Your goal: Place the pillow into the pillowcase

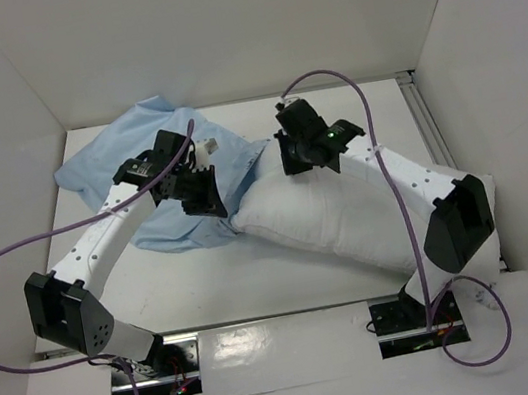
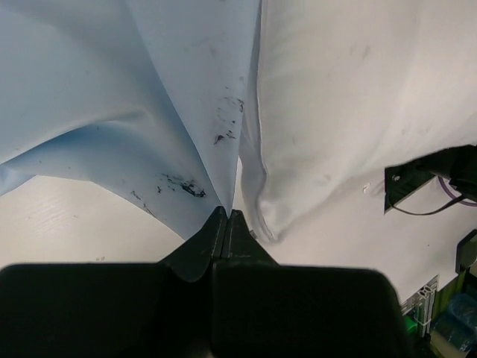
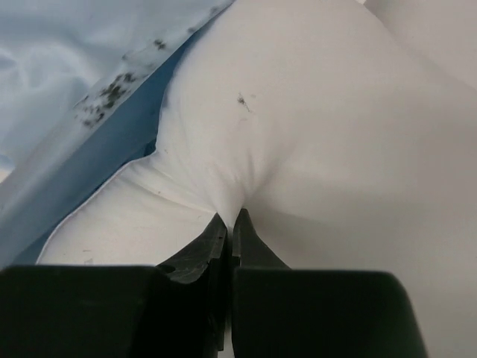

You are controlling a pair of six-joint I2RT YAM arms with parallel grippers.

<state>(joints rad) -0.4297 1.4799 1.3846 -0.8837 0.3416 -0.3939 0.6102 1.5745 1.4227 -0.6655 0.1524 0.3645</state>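
The pillow's (image 1: 348,214) far end is pinched in the right jaws, against the pillowcase (image 1: 127,165), whose edge is pinched in the left jaws. The pillow's long axis is laid diagonally across the table (image 1: 258,285), toward the right arm's base.

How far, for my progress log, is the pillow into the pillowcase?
Done: left gripper shut on the pillowcase, right gripper pinching the pillow. In hand: the pillow's end touches the case. Left: almost the whole pillow lies outside it.
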